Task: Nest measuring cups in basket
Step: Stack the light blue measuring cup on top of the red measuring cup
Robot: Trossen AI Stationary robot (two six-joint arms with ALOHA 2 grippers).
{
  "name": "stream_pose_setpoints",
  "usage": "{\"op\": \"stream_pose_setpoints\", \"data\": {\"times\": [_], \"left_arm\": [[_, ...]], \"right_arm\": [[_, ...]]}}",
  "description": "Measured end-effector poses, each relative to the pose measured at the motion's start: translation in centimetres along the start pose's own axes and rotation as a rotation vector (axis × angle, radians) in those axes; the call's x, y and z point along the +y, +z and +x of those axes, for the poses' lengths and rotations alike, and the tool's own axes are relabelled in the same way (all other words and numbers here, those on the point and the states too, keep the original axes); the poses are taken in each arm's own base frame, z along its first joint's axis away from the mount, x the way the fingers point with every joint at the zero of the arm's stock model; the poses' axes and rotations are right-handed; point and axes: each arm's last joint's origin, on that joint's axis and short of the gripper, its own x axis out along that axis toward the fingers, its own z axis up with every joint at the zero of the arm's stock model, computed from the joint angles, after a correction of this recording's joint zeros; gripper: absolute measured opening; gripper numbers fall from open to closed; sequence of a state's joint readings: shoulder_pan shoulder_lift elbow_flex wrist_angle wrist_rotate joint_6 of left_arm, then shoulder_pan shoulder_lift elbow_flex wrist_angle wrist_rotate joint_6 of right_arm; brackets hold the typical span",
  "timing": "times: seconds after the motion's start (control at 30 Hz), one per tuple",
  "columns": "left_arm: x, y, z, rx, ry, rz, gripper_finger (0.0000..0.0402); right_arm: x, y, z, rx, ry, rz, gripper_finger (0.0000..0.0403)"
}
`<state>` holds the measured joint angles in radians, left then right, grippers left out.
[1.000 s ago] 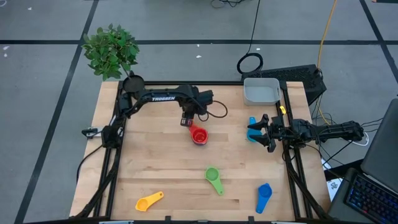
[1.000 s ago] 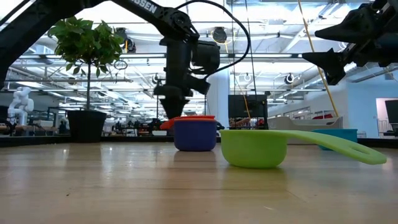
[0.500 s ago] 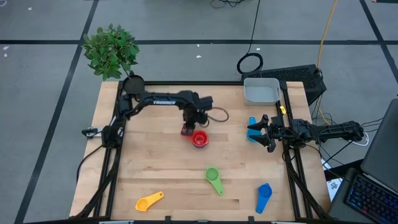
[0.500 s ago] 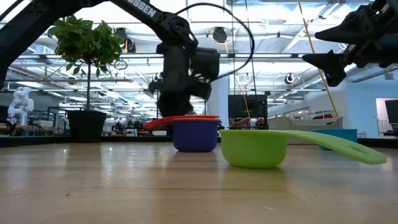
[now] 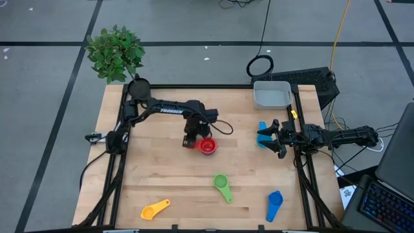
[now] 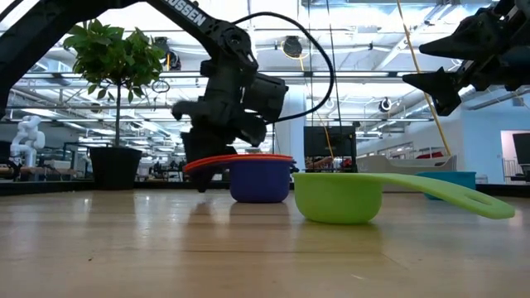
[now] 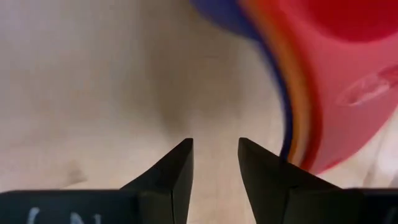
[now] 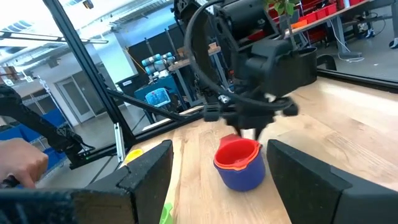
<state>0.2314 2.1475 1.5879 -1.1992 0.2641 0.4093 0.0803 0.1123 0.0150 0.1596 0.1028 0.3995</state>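
Note:
A stack of cups, red on top of orange and dark blue (image 5: 207, 146) (image 6: 260, 178), stands on its base near the table's middle. Its top handles point toward the table's left. My left gripper (image 5: 189, 141) (image 7: 214, 142) is low beside the stack's left side, at the handles. It is narrowly open, with bare table between its fingers. My right gripper (image 5: 266, 139) (image 8: 217, 186) hovers open, high at the table's right, over the light blue cup (image 5: 262, 127). The grey basket (image 5: 272, 94) sits at the far right corner. My left gripper points down at the table with nothing between its fingers. One finger (image 7: 273, 180) stands right beside the edge of the red and orange cups (image 7: 301, 158). I cannot tell whether it touches them.
A green cup (image 5: 222, 184), a yellow cup (image 5: 154, 209) and a medium blue cup (image 5: 275, 204) lie apart on the near half of the table. A potted plant (image 5: 116, 52) stands at the far left corner. Open wood lies left of the stack.
My left gripper has moved from the stack's far side toward the near edge and the left, going down and turning about. The top cups' handles have swung round with it and now point toward the table's left. The stack has stayed standing. My right arm has kept still.

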Motion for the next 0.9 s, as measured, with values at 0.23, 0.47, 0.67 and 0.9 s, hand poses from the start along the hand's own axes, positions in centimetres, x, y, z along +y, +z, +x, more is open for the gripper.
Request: {"op": "stream_pose_setpoints", "data": {"times": [0.23,0.47,0.67,0.9], "left_arm": [[0.3,-0.3,0.0,0.061,0.103,-0.031,0.0131],[1.4,-0.9,-0.5,0.151,0.310,-0.045,0.0131],[3.4,-1.4,-4.4,0.071,0.478,-0.147,0.0131],[0.3,-2.7,-13.5,-0.442,0.510,-0.090,0.0131]], "right_arm": [[0.0,0.0,0.0,-0.001,-0.003,-0.020,0.0252],[0.0,0.1,0.0,-0.010,0.000,-0.031,0.0252],[0.3,0.7,0.0,-0.068,0.025,-0.040,0.0252],[0.4,1.2,-0.1,-0.141,0.007,0.013,0.0252]]}}
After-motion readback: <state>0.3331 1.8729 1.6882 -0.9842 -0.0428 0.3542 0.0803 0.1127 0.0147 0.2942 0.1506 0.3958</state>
